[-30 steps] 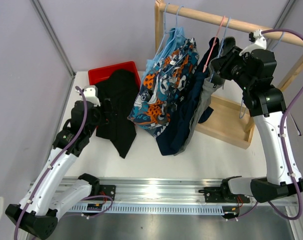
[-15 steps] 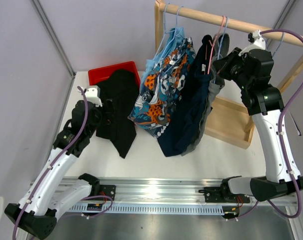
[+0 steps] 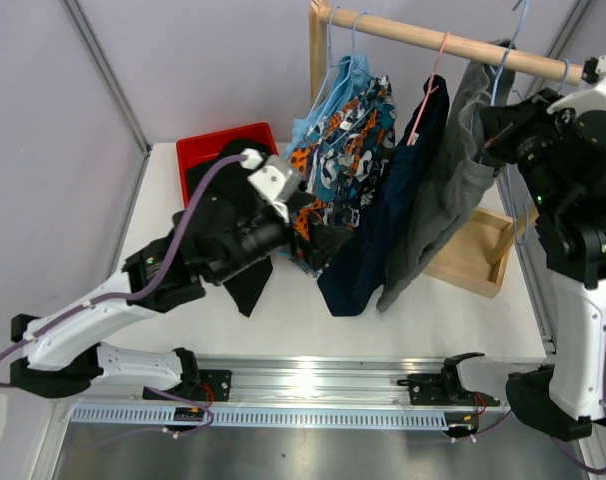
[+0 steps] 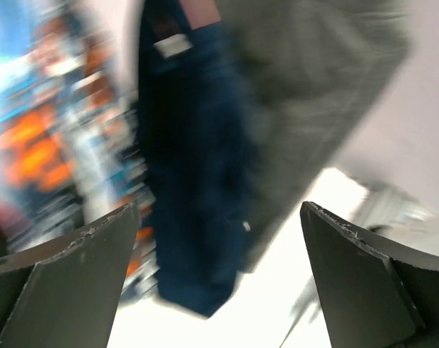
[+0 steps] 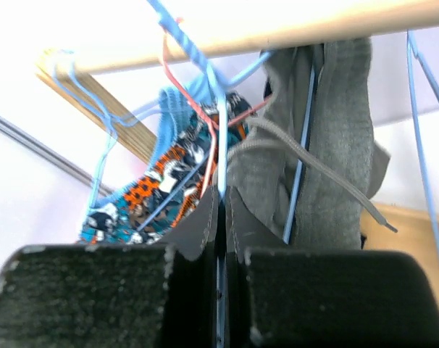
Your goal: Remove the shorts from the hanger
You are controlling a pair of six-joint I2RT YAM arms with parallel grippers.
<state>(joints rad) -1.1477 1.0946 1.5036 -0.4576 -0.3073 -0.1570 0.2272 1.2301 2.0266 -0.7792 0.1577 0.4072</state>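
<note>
My right gripper [image 5: 221, 199] is shut on the wire of a blue hanger [image 5: 218, 130] that carries the grey shorts [image 3: 448, 190]. The hanger's hook is raised above the wooden rail [image 3: 423, 38], at its right end. Navy shorts [image 3: 383, 230] hang from a pink hanger beside them. Orange, blue and white patterned shorts [image 3: 343, 140] and light blue shorts [image 3: 308, 130] hang further left. My left gripper [image 3: 323, 232] is open, raised in front of the patterned pair. In its blurred wrist view, the navy shorts [image 4: 198, 181] show between its fingers, apart from them.
Black shorts [image 3: 245, 285] lie on the table, partly under my left arm. A red bin [image 3: 208, 150] stands at the back left. The rack's wooden base [image 3: 473, 255] sits at the right, with an upright post [image 3: 318, 50] at the rail's left end.
My right gripper has shut on the blue hanger and lifted the grey shorts up and to the right. My left arm swung from the black shorts toward the hanging shorts.
</note>
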